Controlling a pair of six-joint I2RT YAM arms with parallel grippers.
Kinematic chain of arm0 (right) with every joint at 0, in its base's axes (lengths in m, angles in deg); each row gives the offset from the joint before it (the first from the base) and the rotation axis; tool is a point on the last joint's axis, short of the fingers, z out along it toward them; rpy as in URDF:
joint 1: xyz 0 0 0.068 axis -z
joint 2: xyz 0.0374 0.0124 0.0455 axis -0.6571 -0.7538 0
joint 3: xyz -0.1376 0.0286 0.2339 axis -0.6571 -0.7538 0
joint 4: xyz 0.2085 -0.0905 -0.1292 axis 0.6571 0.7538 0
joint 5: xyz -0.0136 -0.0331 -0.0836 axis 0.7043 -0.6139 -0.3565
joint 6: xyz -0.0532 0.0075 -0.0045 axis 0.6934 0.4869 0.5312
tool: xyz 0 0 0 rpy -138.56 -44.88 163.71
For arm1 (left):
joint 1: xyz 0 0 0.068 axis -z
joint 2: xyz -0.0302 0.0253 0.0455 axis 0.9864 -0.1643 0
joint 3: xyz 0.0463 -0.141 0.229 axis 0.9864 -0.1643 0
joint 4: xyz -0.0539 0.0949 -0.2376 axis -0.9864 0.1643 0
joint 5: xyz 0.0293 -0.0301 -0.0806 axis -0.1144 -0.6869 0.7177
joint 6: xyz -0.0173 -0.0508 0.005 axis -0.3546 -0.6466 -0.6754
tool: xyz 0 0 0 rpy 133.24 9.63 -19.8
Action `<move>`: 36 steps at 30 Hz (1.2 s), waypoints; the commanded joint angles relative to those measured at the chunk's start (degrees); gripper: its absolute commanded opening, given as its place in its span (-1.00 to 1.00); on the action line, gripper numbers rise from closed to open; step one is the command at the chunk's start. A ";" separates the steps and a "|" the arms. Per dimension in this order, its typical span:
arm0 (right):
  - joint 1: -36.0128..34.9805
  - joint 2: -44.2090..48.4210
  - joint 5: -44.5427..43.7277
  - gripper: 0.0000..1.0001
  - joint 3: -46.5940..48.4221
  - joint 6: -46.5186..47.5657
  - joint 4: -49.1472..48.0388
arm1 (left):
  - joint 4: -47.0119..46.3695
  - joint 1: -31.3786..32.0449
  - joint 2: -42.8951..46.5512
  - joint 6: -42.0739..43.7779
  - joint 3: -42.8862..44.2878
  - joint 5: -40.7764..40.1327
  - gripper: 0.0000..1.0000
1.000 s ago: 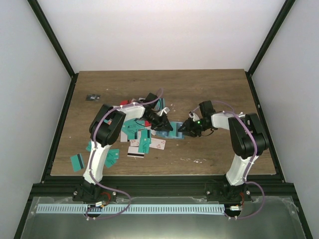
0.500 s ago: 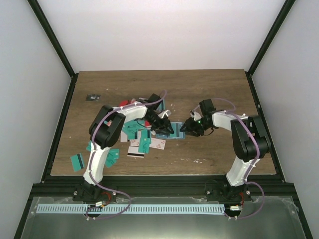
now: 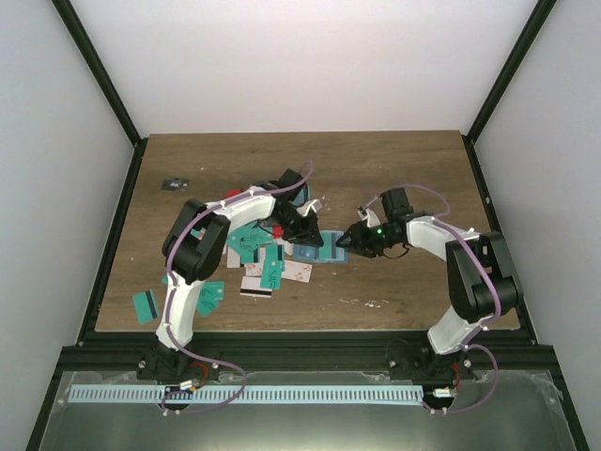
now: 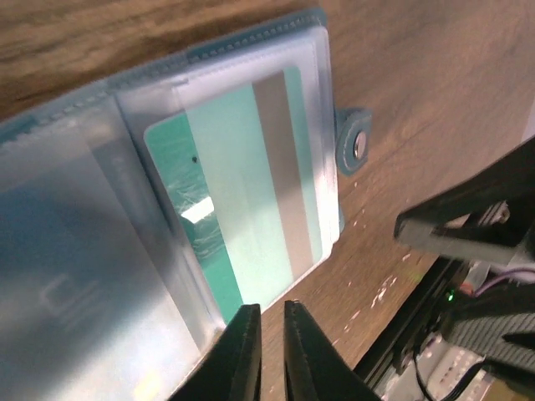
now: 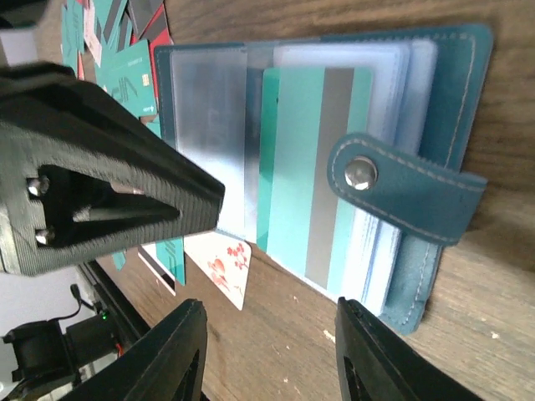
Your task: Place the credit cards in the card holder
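The blue-teal card holder (image 3: 331, 247) lies open on the table between both grippers. In the left wrist view its clear pockets (image 4: 100, 251) hold a teal card with a grey stripe (image 4: 242, 192), which sits in a pocket with its near corner showing. The snap strap (image 5: 401, 184) lies across the card's right side. My left gripper (image 4: 269, 334) is shut and empty, its tips just off the holder's near edge. My right gripper (image 5: 276, 342) is open and empty, just short of the holder (image 5: 451, 75). Loose teal, red and white-pink cards (image 3: 258, 249) lie to the left.
A white-pink card with red blots (image 5: 221, 267) pokes out from under the holder's edge. More teal cards (image 3: 146, 305) lie near the table's front left. A small dark object (image 3: 175, 183) sits at the back left. The left gripper's black body (image 5: 100, 184) is close to the right gripper.
The left wrist has shifted slightly toward the back while its tips stay at the holder. The right arm has stretched out a little. The holder has not moved.
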 commanded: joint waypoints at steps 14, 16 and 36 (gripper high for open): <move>0.35 -1.89 5.67 -0.12 -1.47 -3.70 -6.50 | 0.29 0.21 -4.40 2.34 3.66 -4.30 -0.92; 0.35 -2.36 5.51 -0.12 -1.25 -3.81 -6.68 | 0.18 0.29 -5.23 2.50 4.17 -4.42 -0.92; 0.29 -5.99 4.87 -0.12 -0.14 -4.73 -7.74 | 0.95 1.09 -7.40 3.58 4.07 -5.13 -0.92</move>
